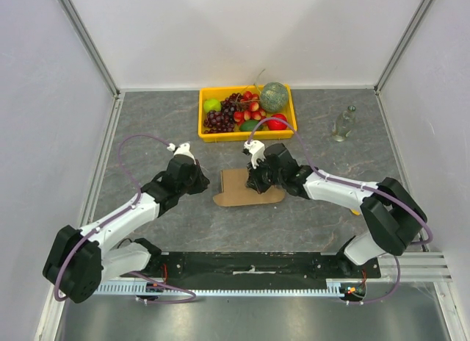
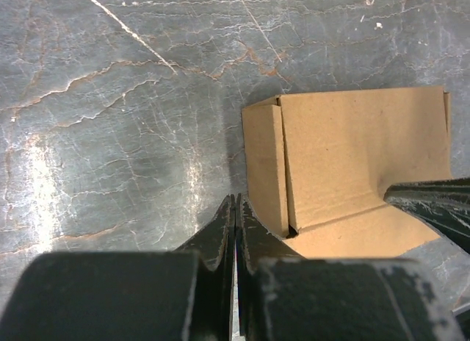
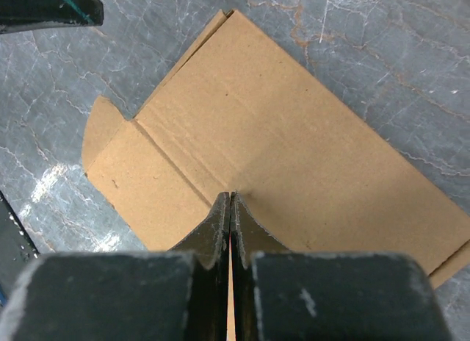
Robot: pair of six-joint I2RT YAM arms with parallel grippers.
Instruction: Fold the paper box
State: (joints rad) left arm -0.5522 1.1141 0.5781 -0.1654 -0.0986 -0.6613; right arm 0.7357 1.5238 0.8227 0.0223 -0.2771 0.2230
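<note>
Paper box (image 1: 239, 190) centre of top view, mostly folded, front flap still out, on worktop, just below yellow crate (image 1: 247, 137). Right tool (image 3: 230, 198) pinched shut, gripping nothing, tips over main panel by crease; can't tell real contact. Left tool (image 2: 235, 203) also fully closed, empty, tip just beside box's left flap. My take: pin panel with right, fold front flap down along crease with left tip, tuck it in. Go slow or box skids.
</note>
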